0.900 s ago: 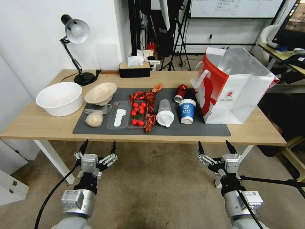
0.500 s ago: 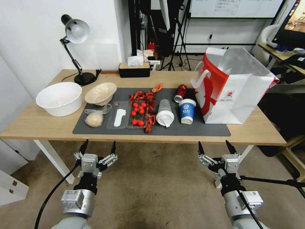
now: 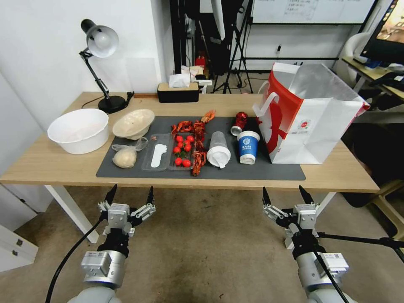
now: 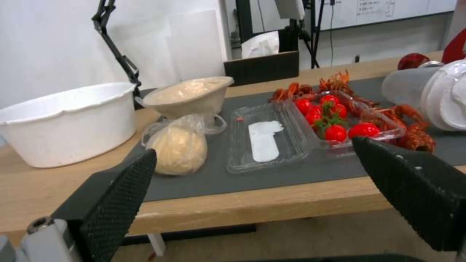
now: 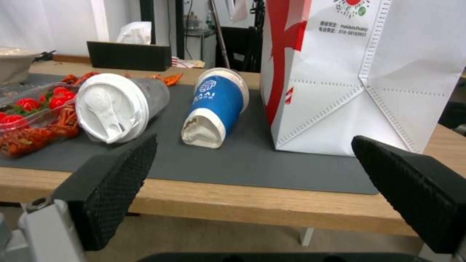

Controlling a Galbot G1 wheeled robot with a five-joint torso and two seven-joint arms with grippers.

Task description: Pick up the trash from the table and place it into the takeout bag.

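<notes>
Below the table's near edge I see my left gripper at 7 o'clock and right gripper at 5, both spread wide, empty. Trash on the mat: bagged lump, lidded cup, blue cup; takeout bag at 1 o'clock.

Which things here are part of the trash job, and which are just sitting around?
Job: paper cup, lidded cup, can, bag with lump, cream bowl, takeout bag, table.

Lying about: lamp, tissue box, white tub.
</notes>
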